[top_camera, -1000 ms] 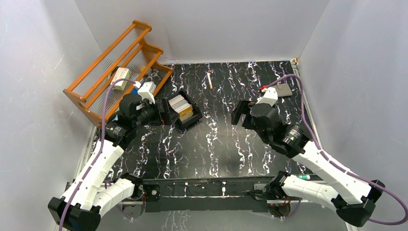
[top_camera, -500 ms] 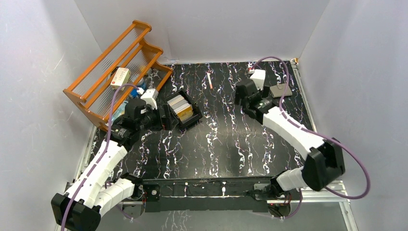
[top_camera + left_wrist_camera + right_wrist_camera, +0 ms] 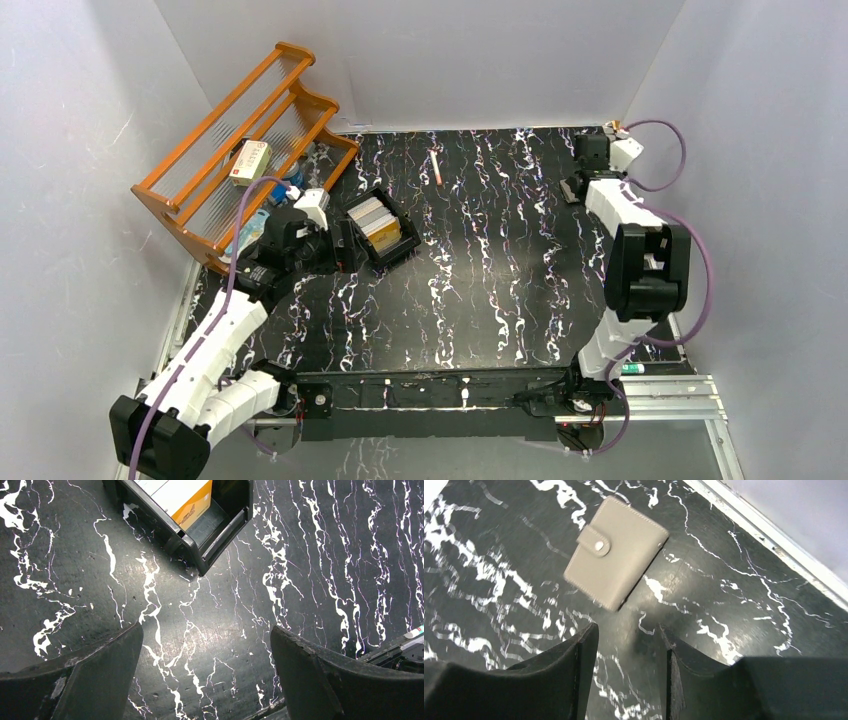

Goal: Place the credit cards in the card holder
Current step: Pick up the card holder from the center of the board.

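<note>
Two arms, one second's change. The right gripper (image 3: pixel 626 632), which a second ago hung over the middle of the table, now reaches to the far corner at about 2 o'clock and hovers just short of the card holder (image 3: pixel 616 552). Its jaws have drawn in from full spread, yet they stand apart and grip nothing. The card holder lies flat on the marbled table (image 3: pixel 724 605), folded, with its snap tab fastened. The left gripper (image 3: pixel 205 635) has hardly moved: it is spread wide and empty beside the black tray (image 3: pixel 215 545) at about 10 o'clock, where the credit cards (image 3: pixel 177 495) lie stacked. Reading: the holder is the first target, and it must be taken up and opened before any card can go in.
</note>
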You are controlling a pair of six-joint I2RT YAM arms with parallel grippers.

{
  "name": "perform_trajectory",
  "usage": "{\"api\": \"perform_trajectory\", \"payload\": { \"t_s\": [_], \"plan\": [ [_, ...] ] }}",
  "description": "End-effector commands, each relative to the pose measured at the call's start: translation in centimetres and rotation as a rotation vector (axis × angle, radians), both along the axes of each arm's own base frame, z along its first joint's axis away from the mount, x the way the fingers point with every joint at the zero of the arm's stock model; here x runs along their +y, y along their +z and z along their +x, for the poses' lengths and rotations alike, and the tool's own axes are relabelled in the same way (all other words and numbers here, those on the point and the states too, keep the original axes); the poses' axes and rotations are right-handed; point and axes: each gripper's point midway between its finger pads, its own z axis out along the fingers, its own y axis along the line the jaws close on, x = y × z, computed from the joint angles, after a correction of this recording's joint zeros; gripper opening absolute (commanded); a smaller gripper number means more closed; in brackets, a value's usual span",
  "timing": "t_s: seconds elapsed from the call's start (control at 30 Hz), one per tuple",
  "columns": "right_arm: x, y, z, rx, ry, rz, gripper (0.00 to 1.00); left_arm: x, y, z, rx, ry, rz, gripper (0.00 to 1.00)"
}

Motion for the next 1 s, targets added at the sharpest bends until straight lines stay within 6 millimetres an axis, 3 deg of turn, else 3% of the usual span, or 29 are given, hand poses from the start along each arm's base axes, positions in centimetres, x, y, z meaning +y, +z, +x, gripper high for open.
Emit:
{"api": "perform_trajectory", "payload": {
  "t_s": [0.0,0.27,0.73,0.87,0.97],
  "plan": [
    [-1.9,-0.8,2.7,-0.088,-0.141,0.187,0.53,-0.5,-0.1,0.1,0.006,-0.042,-0.001,0.99],
    [-4.2,-4.7,4.5,-0.138,-0.25,0.391,0.54,-0.6,-0.3,0.1,0.011,-0.048,0.001,0.99],
    [-2.2,-7.6,7.3,-0.176,-0.234,0.565,0.53,-0.1,-0.2,0.2,-0.003,-0.031,0.023,0.99],
    [-2.2,-8.0,7.0,-0.154,-0.245,0.566,0.42,-0.1,0.0,0.3,-0.006,-0.032,0.023,0.99],
    [-2.3,-8.0,6.4,-0.148,-0.246,0.552,0.26,0.0,0.1,0.2,-0.01,-0.034,0.024,0.99]
  ]
}}
